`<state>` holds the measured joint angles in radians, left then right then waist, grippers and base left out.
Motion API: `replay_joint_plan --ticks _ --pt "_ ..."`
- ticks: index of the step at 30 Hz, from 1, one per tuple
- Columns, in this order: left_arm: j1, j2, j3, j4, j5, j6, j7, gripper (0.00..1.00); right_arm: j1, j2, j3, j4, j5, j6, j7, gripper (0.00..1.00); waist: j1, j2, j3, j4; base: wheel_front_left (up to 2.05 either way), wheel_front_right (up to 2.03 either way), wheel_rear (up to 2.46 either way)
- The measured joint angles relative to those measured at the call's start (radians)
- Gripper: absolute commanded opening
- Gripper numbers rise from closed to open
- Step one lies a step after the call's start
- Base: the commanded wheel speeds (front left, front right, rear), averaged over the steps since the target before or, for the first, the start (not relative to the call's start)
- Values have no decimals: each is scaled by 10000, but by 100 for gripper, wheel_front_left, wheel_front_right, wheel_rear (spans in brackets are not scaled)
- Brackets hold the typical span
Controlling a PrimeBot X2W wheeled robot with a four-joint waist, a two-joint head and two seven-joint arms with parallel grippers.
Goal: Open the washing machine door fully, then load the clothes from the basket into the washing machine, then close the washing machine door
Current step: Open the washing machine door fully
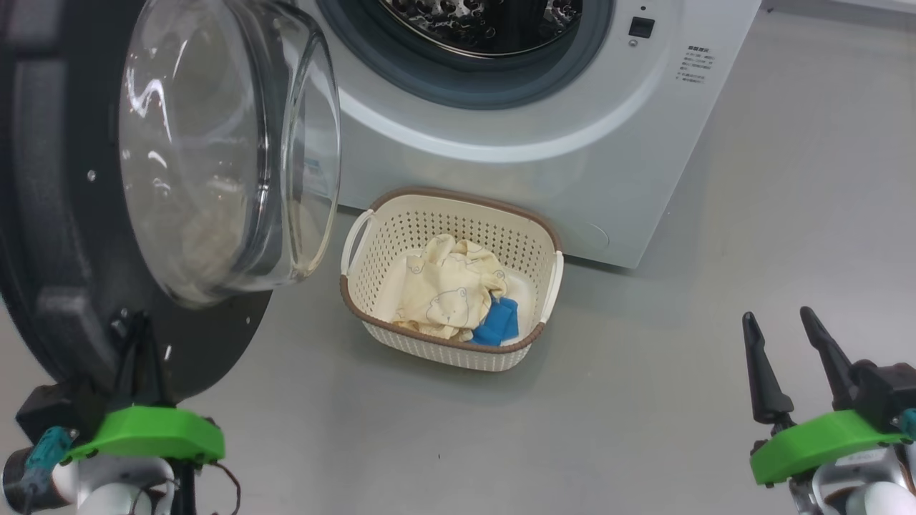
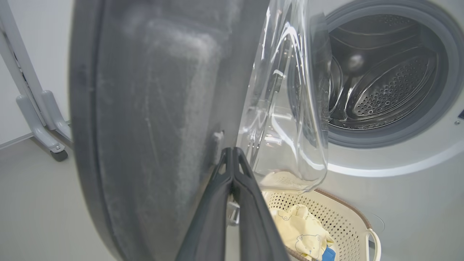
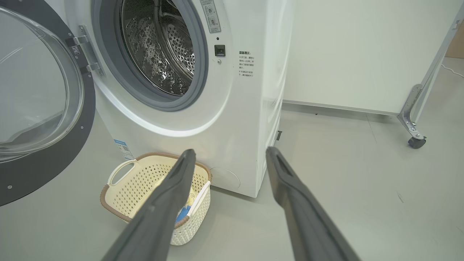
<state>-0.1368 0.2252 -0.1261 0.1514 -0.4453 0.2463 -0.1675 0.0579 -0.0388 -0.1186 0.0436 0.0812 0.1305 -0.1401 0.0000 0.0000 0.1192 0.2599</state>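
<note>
Grey floor (image 1: 644,400) stretches wide from 3 to 5 o'clock in the head view. At 12 stands the white washer (image 1: 544,172), drum mouth uncovered. Its door (image 1: 179,164), a black rim round a clear glass bowl, stands swung out at 9. The basket (image 1: 444,350), at centre just beside the washer's front, holds yellow and blue clothes (image 1: 444,286). The left gripper (image 1: 139,343), at 7, is pressed together with its tips at the door's rim. The right gripper (image 1: 778,316), at 4, is spread above the floor.
</note>
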Motion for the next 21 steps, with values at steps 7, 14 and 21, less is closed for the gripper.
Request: replay_joint_plan --ticks 7,14,21 --pt "-40 389 654 704 -347 2 -100 0 -18 0 -15 -86 -2 0 13 100 0 0 220 -171 0 0 0" --pt "-453 673 1317 1655 -686 -4 -393 0 -56 0 -102 -219 -2 0 42 100 0 0 488 -283 0 0 0" --pt "-1216 1124 1845 2752 -849 -94 -625 0 -297 0 -263 -454 -23 0 98 100 0 0 809 -358 0 0 0"
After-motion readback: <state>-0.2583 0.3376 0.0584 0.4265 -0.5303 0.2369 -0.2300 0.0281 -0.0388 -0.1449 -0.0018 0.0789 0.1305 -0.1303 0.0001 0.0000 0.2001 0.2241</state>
